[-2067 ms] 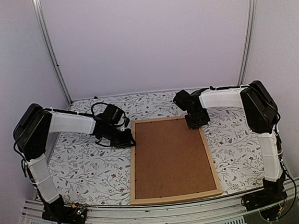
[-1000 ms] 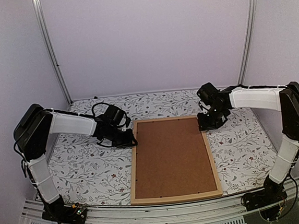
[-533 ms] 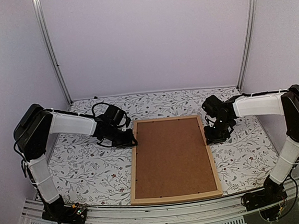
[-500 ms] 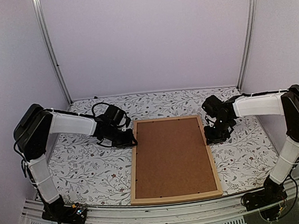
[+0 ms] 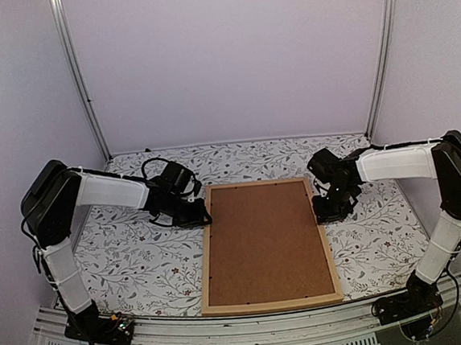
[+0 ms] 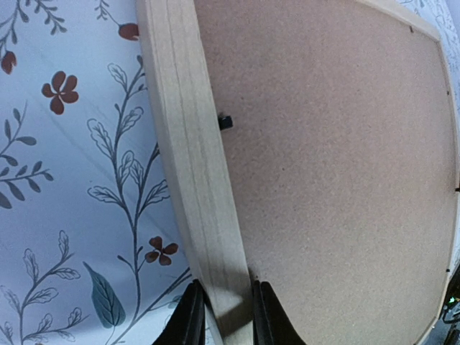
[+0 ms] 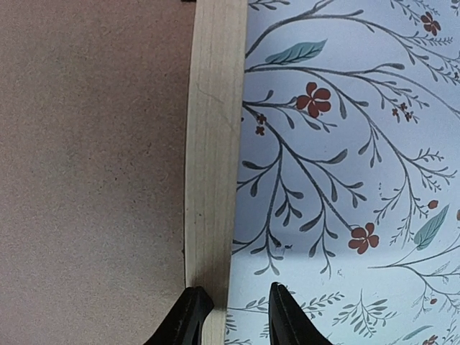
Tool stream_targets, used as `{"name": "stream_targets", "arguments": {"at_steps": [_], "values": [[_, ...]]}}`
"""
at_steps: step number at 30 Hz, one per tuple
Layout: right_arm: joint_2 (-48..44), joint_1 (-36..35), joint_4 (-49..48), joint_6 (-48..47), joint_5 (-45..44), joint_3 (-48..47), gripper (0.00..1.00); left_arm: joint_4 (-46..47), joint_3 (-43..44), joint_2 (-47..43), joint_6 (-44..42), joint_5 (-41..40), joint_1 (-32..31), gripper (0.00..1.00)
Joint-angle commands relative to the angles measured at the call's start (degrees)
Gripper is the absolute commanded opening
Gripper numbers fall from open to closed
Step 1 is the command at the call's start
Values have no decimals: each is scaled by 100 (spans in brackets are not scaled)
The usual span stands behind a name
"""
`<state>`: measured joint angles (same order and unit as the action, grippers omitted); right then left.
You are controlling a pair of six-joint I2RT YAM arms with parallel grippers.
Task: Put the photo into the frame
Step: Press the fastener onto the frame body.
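One change: right gripper (image 5: 329, 214) shifted nearer along frame (image 5: 270, 305) rail.

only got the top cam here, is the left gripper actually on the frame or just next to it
observer: on it. In the left wrist view the left gripper straddles the frame at its left rail, with a finger tight against each edge.
operator: and the right one
observer: the right gripper straddles the right rail too, but looser: a strip of cloth shows between the rail and the outer finger.
operator: anything holding the back in
observer: several small black tabs stick out from the frame's inner edges onto the backing board.
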<state>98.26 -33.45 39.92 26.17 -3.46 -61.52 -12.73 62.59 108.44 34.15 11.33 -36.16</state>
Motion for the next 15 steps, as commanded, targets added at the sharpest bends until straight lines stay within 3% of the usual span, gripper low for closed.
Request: {"name": "stream_targets", "arguments": {"at_steps": [1,15], "values": [[209,-145,171,110,-108,-106,33,-266,-61,309,-275,194,-225,19],[655,-681,358,421,-294,-476,34,-230,-106,336,-260,220,-225,18]]}}
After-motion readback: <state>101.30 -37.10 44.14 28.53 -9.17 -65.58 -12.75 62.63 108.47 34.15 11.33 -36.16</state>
